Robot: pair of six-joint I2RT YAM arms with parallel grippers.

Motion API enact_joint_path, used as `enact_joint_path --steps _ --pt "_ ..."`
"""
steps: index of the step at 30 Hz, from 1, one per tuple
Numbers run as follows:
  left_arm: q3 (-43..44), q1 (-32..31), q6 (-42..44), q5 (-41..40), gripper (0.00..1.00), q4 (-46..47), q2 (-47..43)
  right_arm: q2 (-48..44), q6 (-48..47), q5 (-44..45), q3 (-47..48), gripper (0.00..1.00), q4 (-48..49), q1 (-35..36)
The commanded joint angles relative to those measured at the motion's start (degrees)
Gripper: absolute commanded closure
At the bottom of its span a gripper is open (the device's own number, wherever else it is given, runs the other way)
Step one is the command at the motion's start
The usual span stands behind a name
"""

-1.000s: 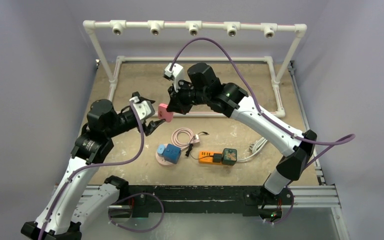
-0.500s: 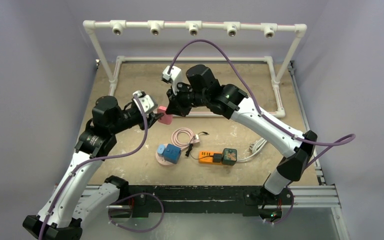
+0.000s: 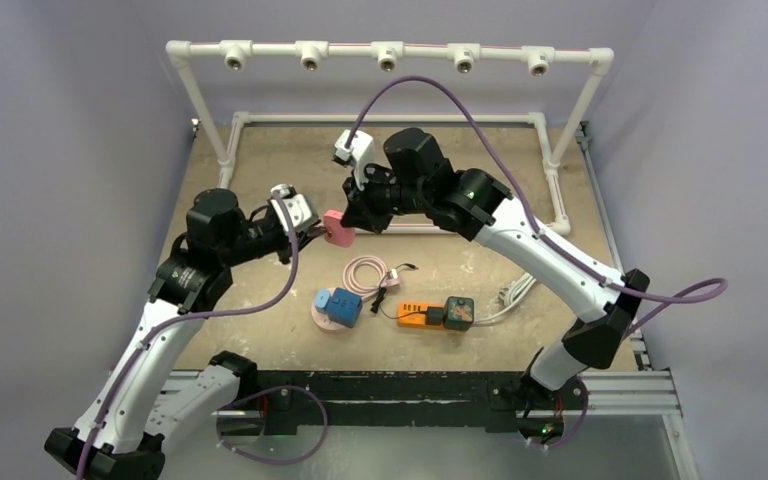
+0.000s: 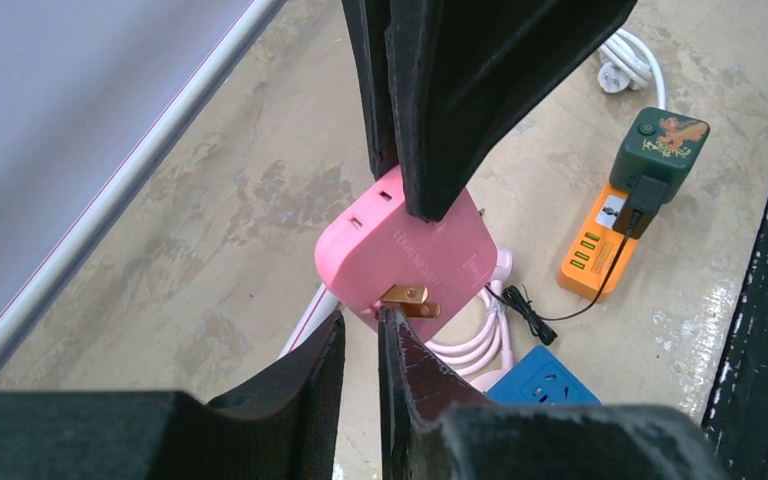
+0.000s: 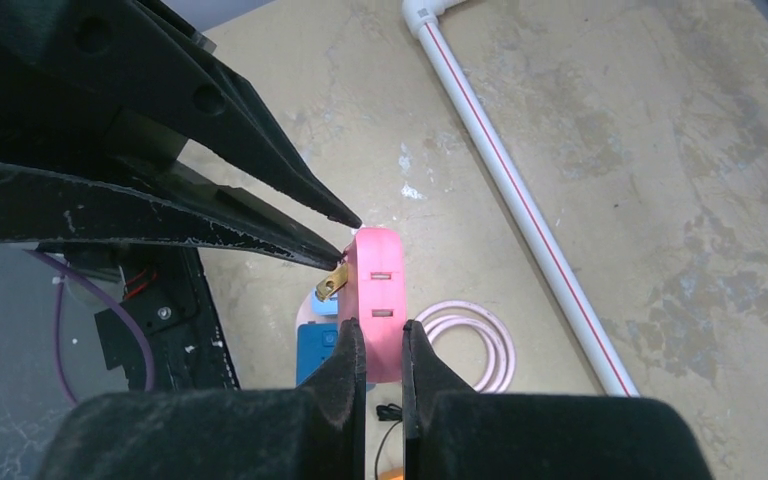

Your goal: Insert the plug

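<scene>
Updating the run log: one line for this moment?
right gripper: shut on pink plug, held aloft | left gripper: tips at its brass prong, grip unclear | blue socket: below, untouched

This is a robotics lab test cell. Plain lavender walls (image 3: 50,150) close in a scuffed, stained beige tabletop (image 3: 280,160), which is fenced by a white plastic pipe frame (image 3: 387,52) across the upper part. Along the bottom edge, two white-and-black robot arms (image 3: 150,350) trailing purple cables (image 3: 430,85) rise beside a slotted aluminium rail (image 3: 625,385).
</scene>
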Motion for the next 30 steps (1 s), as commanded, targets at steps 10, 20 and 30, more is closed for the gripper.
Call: enact_joint_path --steps 10,20,30 --pt "5.0 0.1 -13.6 8.3 0.33 4.8 2.4 -1.2 -1.1 1.3 2.8 1.00 1.6 0.5" --pt "2.6 0.1 -11.5 2.9 0.43 4.8 3.2 0.6 -1.1 1.0 6.0 1.00 1.3 1.4" --pt "3.4 0.1 -4.8 2.8 0.66 -1.4 2.8 -3.0 -1.6 2.1 3.1 1.00 -0.6 1.5"
